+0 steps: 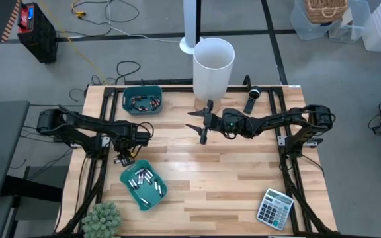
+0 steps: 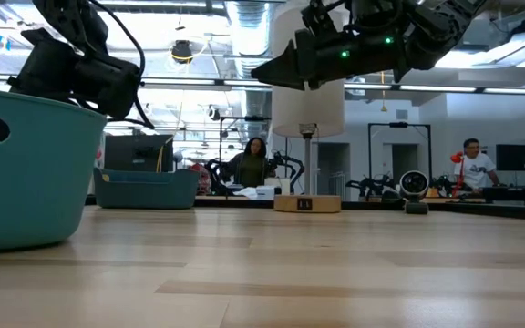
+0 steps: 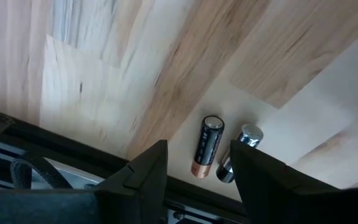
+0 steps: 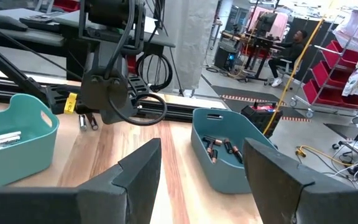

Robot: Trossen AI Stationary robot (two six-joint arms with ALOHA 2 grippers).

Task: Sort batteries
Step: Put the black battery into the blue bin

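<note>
Two loose cells: a black cylindrical battery with a copper end point(image 3: 207, 147) and a silver-capped dark battery point(image 3: 240, 152) lie side by side on the pale wooden desk point(image 1: 230, 178), just beside the near teal plastic bin point(image 1: 143, 185).
Near bin: holds silvery-grey batteries point(image 1: 142, 180).
Far teal plastic bin point(image 1: 142, 99): holds dark copper-ended batteries point(image 1: 143, 102).
Left end effector point(image 3: 197, 168): hovers directly above the two loose cells, fingers point(image 3: 148, 171) parted around them, gripping nothing.
Right end effector point(image 1: 200, 123): raised over mid-desk, well apart from the near bin, spread wide, empty.
White cylindrical container point(image 1: 213, 67): desk's far edge.
Grey calculator point(image 1: 274, 208): near right corner.
</note>
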